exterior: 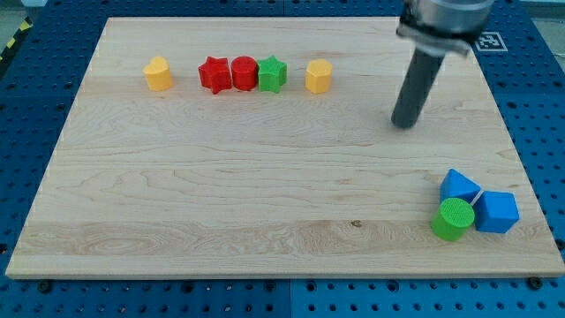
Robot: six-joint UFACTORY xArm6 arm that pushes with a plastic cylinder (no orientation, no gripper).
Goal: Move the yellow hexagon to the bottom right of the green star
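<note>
The yellow hexagon (319, 77) sits near the view's top, just right of the green star (273, 74), with a small gap between them. The green star touches a red cylinder (244, 72), which touches a red star (214, 74), forming a row. My tip (404, 124) rests on the board to the right of the yellow hexagon and slightly lower, well apart from it.
A yellow heart-like block (158, 74) lies at the view's top left. At the bottom right a green cylinder (454, 219) touches two blue blocks (459, 186) (497, 212). The wooden board (221, 212) lies on a blue pegboard.
</note>
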